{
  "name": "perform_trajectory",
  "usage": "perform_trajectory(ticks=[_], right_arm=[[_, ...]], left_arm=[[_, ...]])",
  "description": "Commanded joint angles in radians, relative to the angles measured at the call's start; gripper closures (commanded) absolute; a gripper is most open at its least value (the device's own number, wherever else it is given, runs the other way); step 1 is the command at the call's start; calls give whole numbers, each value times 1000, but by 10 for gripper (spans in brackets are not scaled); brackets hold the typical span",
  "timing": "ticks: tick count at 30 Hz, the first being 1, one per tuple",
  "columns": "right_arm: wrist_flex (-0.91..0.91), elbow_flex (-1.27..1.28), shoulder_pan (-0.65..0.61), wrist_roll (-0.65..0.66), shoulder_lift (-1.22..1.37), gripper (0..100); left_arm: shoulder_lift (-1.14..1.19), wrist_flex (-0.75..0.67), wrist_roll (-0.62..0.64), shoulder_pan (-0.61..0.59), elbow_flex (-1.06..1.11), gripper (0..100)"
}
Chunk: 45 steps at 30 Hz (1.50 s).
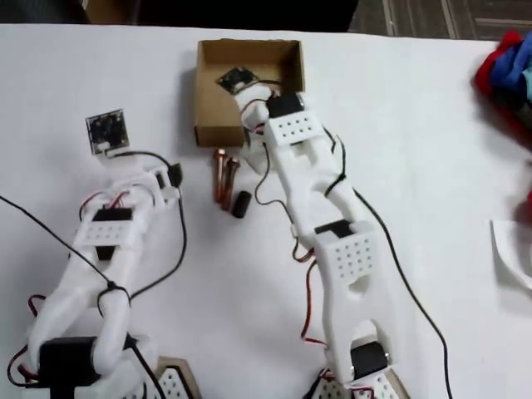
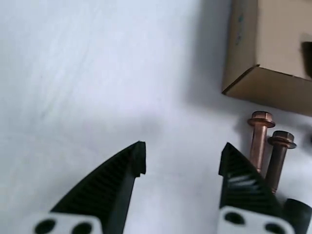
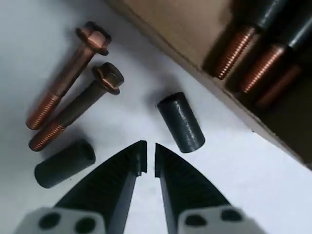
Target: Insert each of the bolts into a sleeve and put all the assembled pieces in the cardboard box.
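While the left pincer (image 2: pixel 184 158) hangs with its fingers spread wide apart and nothing between them, we see it poised low over the white worktop (image 2: pixel 73 73). Two copper bolts (image 2: pixel 258 141) lie just beside one of its fingers, their heads turned toward a corner of the cardboard box (image 2: pixel 273 53).

From the right wrist view we find the right pincer (image 3: pixel 148 158) with its fingers drawn together, only a sliver of a gap between the tips, and nothing clamped in it. It sits low over the worktop just outside the box wall. One dark sleeve (image 3: pixel 181 123) lies on its side close ahead of the tips, near the box wall. A second sleeve (image 3: pixel 65 164) lies off to the side, by the threaded ends of the two loose bolts. The bolts rest side by side, nearly parallel, and neither is in a sleeve.

Inside the box we make out assembled pieces (image 3: pixel 236 48), copper threads poking out of dark sleeves, lying together on the box floor. We count three, though the farthest sits in shadow.

From the high view, the box stands at the far edge of the worktop, with the right arm stretched to its near side.
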Motion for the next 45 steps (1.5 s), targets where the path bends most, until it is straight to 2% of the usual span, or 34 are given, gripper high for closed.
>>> perform_trajectory(ticks=[1,6,14,45], right_arm=[[-15,-5,27,80,-8,950],[-7,-5,42,106,-8,821],[-62,-5,65,155,38,844],[-48,-118,22,152,113,846]], left_arm=[[-6,-18,5,-2,-4,745],[-5,-18,5,0,-4,745],[-5,-18,5,0,-4,745],[-5,-18,5,0,-4,745]])
